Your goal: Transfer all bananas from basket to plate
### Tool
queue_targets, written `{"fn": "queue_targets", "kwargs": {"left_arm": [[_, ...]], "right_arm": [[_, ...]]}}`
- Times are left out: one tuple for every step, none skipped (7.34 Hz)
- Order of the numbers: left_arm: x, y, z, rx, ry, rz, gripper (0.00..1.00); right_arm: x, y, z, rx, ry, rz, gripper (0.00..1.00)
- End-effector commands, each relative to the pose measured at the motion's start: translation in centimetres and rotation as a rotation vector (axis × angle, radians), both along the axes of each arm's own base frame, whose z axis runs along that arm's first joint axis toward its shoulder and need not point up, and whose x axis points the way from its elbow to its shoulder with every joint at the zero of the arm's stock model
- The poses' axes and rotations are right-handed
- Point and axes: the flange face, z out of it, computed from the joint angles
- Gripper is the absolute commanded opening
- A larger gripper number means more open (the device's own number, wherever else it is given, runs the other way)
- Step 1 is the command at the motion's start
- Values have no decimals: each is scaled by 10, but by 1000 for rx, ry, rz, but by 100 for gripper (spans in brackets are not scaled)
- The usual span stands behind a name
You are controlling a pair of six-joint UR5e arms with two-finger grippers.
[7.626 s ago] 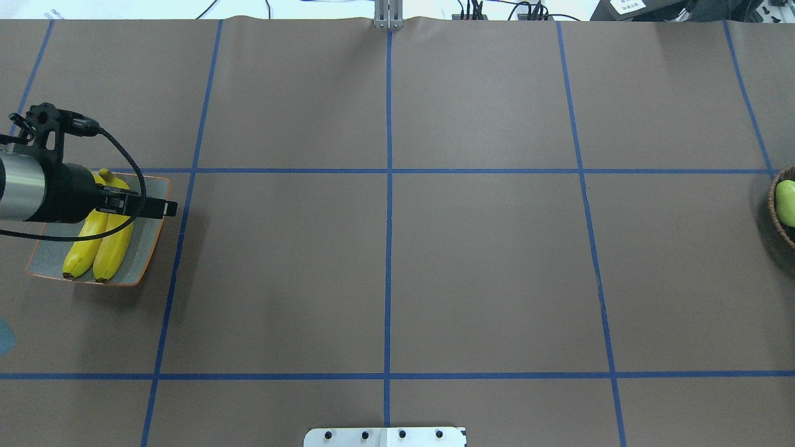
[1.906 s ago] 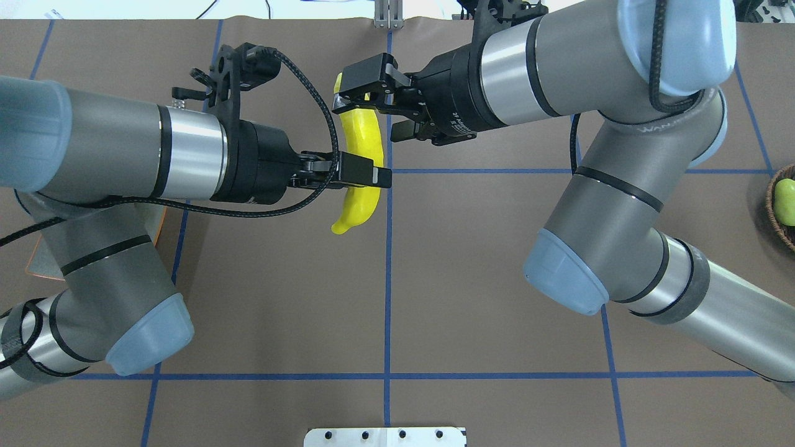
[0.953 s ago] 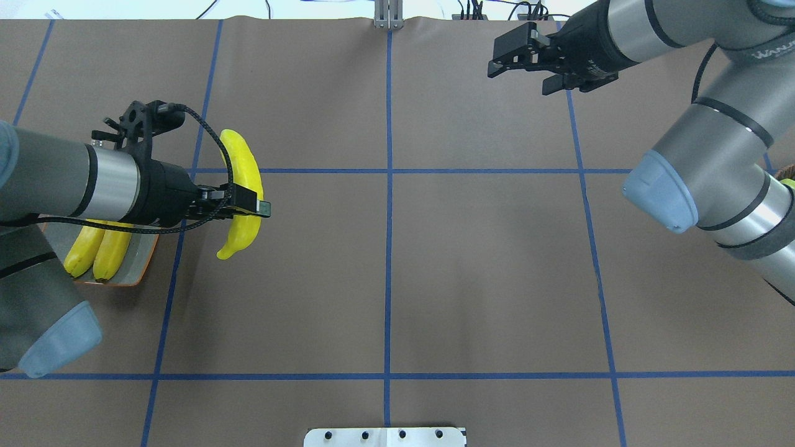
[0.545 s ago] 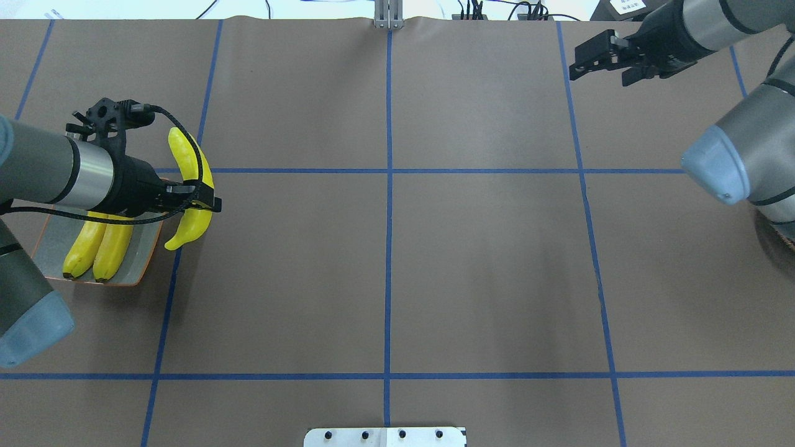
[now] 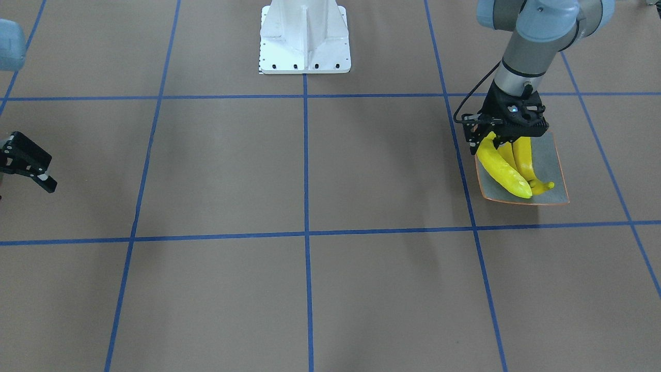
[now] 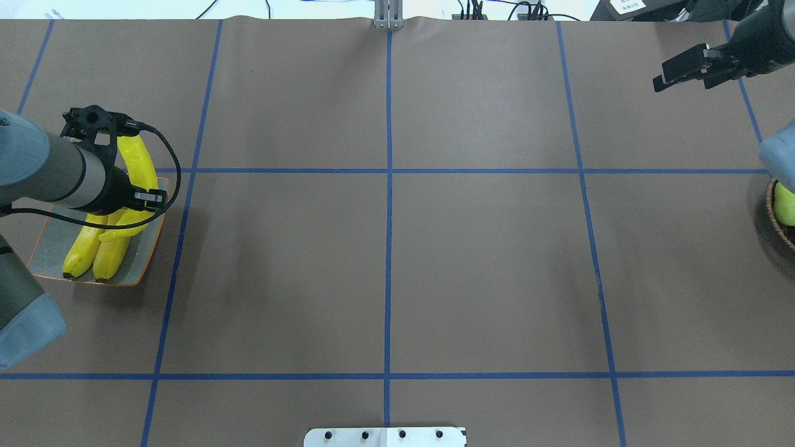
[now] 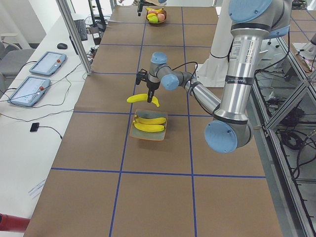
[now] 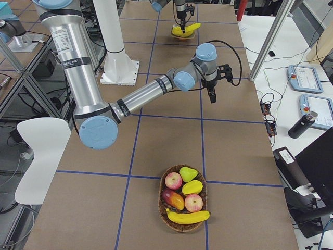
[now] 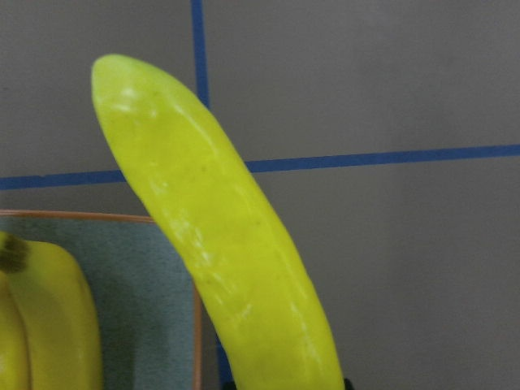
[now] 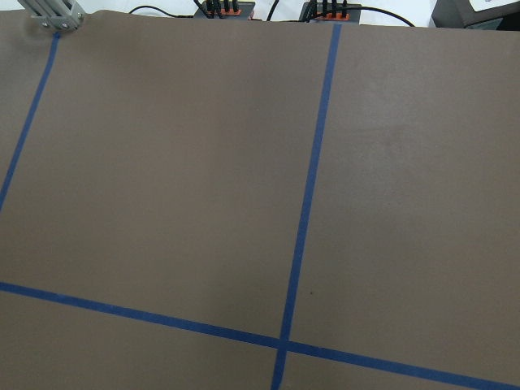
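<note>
From across the table, the left gripper point(image 5: 503, 135) points straight down and pinches the held banana point(image 5: 503, 170) near its upper end. The fruit slants over the plate point(image 5: 555, 155), beside the two bananas point(image 5: 524, 160) lying there. The right gripper point(image 5: 38, 168) hangs at the other end of the table point(image 5: 310, 170), its fingers spread with nothing between them.

From overhead, the held banana point(image 6: 140, 161) overlaps the plate point(image 6: 146, 254) at its far corner, and its lower tip covers the two bananas point(image 6: 99, 248). The right gripper point(image 6: 680, 76) is spread wide near the far right edge. The basket point(image 6: 772, 208) shows only at the frame's border.

From the left end, the held banana point(image 7: 143, 98) hangs level in the air, above and clear of the plate point(image 7: 148, 137).

From the right end, the basket point(image 8: 166, 219) sits near the camera. It holds a fourth banana point(image 8: 187, 216) and other fruit point(image 8: 182, 187).

The left wrist camera shows the held banana point(image 9: 236, 268) crossing the plate's orange rim point(image 9: 197, 325).

The right wrist camera shows only the table point(image 10: 162, 162) and its blue tape lines.
</note>
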Motion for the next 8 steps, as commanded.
{"fn": "queue_targets", "kwargs": {"left_arm": [[5,5,20,-1,-146,61,0],[19,16,24,-8,-164,94,35],[30,24,30,16,-200,102,54],[39,31,31,26,-210,121,71],[43,35,31,33,-214,130,100],[41,33,30,59,-231,124,100],[37,33,18,89,-215,148,100],[25,37,-12,136,-169,153,100]], "right_arm": [[20,-4,22,10,23,-12,100],[23,-5,22,10,22,-7,100],[23,-6,22,12,21,-8,100],[25,-6,20,10,12,-11,100],[28,-6,21,7,10,-7,100],[30,-7,22,5,11,-4,100],[32,-8,25,-1,11,-1,100],[42,-8,32,12,23,-7,100]]}}
